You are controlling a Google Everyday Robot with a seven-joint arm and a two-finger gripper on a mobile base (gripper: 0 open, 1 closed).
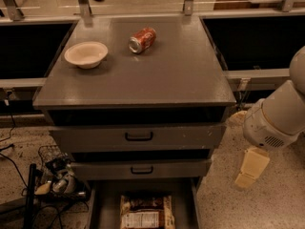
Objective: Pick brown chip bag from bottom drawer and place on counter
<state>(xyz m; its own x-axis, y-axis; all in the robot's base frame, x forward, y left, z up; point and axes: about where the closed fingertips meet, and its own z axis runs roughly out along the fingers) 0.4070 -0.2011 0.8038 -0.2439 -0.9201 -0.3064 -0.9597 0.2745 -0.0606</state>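
Observation:
The brown chip bag [147,213] lies flat on the grey floor of the open bottom drawer [106,205], at the lower edge of the view, white label panel toward me. The counter [162,78] is the grey top of the cabinet above it. My gripper [243,144] hangs on the white arm to the right of the cabinet, level with the two upper drawers and above the floor. It is open and empty, with one cream finger [251,168] pointing down. It is well right of the bag and higher than it.
A red soda can [142,40] lies on its side and a cream bowl [86,54] stands on the counter's far left part. The two upper drawers [138,136] are shut. Cables and a wire basket [57,179] lie on the floor left of the cabinet.

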